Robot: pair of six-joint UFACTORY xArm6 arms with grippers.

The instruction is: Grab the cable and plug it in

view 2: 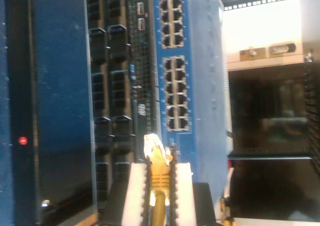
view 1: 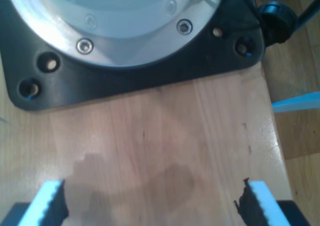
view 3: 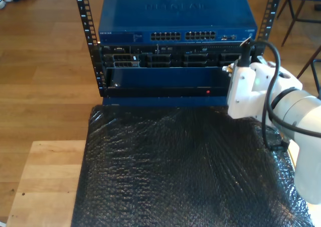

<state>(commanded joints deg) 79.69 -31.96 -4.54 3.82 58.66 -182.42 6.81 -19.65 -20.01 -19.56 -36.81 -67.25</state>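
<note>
In the first wrist view, my first claw [view 1: 152, 203] is seen spread wide, with nothing between its two pale blue, black-padded fingertips [view 1: 50, 198]. Beneath it lies a bare wooden counter [view 1: 165, 136]. Beyond the fingertips, a black base plate [view 1: 130, 76] is bolted to the wood and carries a round silver flange [view 1: 125, 31]. A black cable connector [view 1: 275, 18] is seen just past the plate's corner.

In the second wrist view, my second claw [view 2: 160, 178] is pressed onto the cable [view 2: 159, 186], whose yellow jacket is pinched between two white finger pads [view 2: 184, 186]. The clear plug [view 2: 153, 147] sticks out past the pads and is aimed toward the rack face, near it, though contact cannot be told. A blue network switch [view 2: 192, 61] with two blocks of empty ports is seen just beyond the plug, and darker server units [view 2: 112, 86] lie beside it. A small red light [view 2: 22, 140] glows on a dark blue panel.

In the exterior view, the blue switch [view 3: 175, 21] sits at 12 o'clock in a black rack [view 3: 90, 46], above the server units [view 3: 165, 59]. A white arm [view 3: 271, 101] reaches in from 3 o'clock toward the rack front; its claw is hidden by its own housing. The middle ground is covered by a black bubble-wrap sheet [view 3: 175, 166], and a wooden counter corner [view 3: 45, 182] is seen at 8 o'clock.
</note>
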